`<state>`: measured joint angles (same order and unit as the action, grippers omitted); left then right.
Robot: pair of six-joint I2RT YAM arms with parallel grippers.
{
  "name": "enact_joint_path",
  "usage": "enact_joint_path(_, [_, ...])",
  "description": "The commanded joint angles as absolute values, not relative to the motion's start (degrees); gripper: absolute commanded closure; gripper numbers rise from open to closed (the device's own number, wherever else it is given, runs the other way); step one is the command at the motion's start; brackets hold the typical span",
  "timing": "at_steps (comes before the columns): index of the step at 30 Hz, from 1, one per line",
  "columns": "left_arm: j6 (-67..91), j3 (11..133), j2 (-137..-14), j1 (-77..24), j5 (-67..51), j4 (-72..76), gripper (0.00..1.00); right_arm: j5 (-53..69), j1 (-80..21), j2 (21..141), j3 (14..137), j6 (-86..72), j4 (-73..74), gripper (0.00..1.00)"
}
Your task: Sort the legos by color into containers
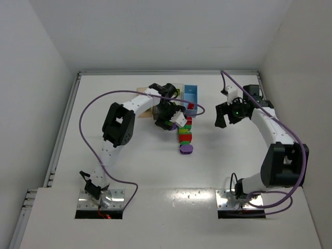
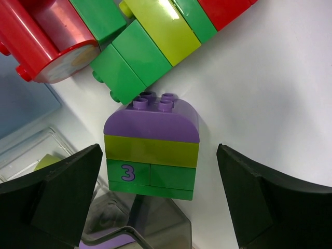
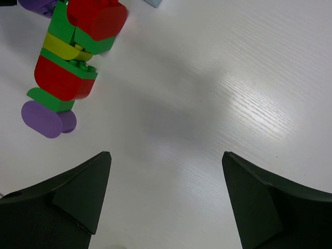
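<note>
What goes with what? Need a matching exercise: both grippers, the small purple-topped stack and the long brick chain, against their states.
Column A:
1 left gripper
2 right gripper
3 purple-topped stack
4 long brick chain

Column B:
a open above bare table
b marked 3 on its lowest layer
c open, fingers either side of a small stack
d purple brick at its near end

Pairs: 1-c, 2-a, 3-b, 4-d

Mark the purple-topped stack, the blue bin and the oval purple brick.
purple-topped stack (image 2: 151, 126): left wrist view, purple cap.
blue bin (image 1: 192, 93): top view, red brick inside.
oval purple brick (image 3: 41, 119): right wrist view, rounded face.
</note>
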<state>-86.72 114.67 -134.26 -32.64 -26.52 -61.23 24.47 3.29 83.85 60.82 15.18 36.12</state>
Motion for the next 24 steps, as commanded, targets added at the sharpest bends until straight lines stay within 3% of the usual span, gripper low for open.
enact_joint_path(1, [-88.2,115.8,-135.2,-32.4,-27.9,-62.4,0.00,26.3,3.6,84.7,62.4,14.9,35.9,0.12])
enact_joint_path(6, [-88.6,108.2,-132.1,-31.9,-27.4,-60.1,0.02,26.8,3.6,85.8,63.5,14.9,35.9,0.12])
enact_joint_path(12, [-84.3,105.0,-129.2,-31.4,-29.2,-60.1,0.21,27.3,3.1,85.8,64.0,14.9,35.9,0.12])
enact_joint_path(15, [-80.3,104.4,-127.8,-31.4,-31.8,-61.0,0.41,27.9,3.1,85.8,64.0,14.9,35.9,0.12])
enact_joint_path(19, [-70.8,101.0,-123.2,-31.4,-38.0,-61.6,0.45,28.9,3.1,85.8,64.5,14.9,35.9,0.12])
enact_joint_path(24, [-53.4,92.7,-114.5,-31.9,-44.7,-51.9,0.55,32.4,2.5,85.3,64.5,13.5,35.9,0.12])
